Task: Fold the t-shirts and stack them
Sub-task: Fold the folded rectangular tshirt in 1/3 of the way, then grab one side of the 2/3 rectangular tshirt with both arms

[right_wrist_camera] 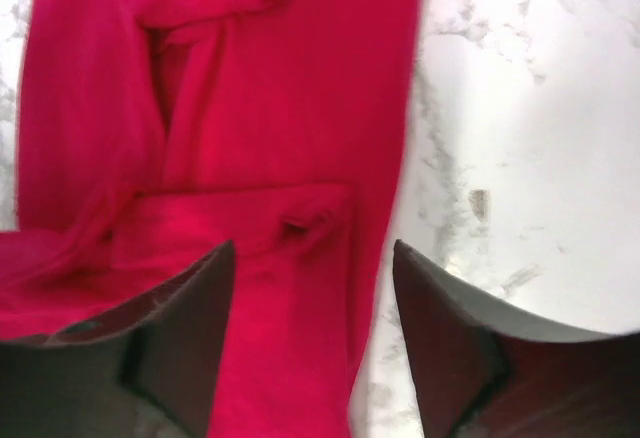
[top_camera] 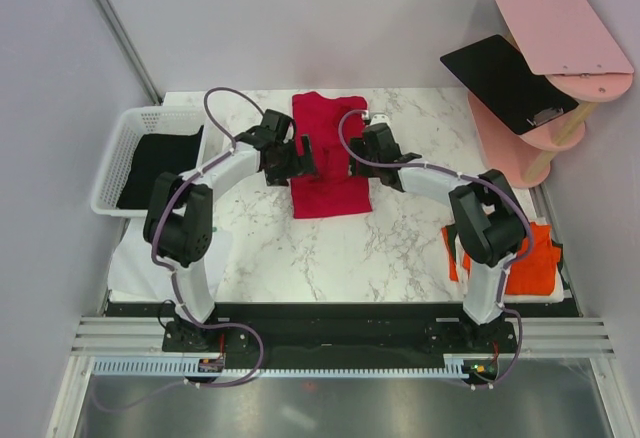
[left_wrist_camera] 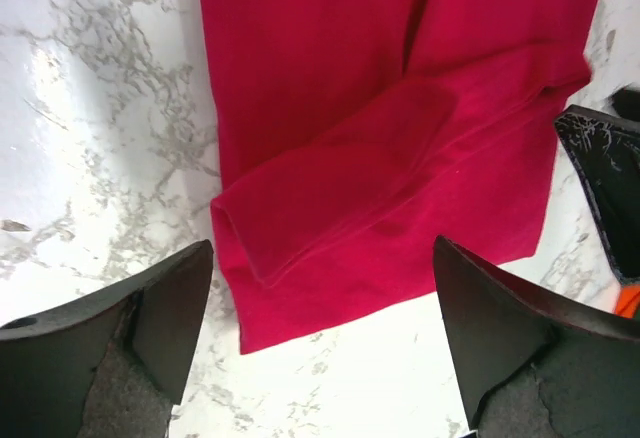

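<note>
Reaches forward from both bases, elbows raised, forearms angled inward toward the crimson t-shirt [top_camera: 330, 186]. Hangs the left gripper [top_camera: 300, 158] at the shirt's left edge, jaws spread wide over the cloth's corner, nothing between them. Hangs the right gripper [top_camera: 362, 158] at the shirt's right edge, jaws likewise parted and empty, one finger over the cloth, the other just off that edge.
</note>
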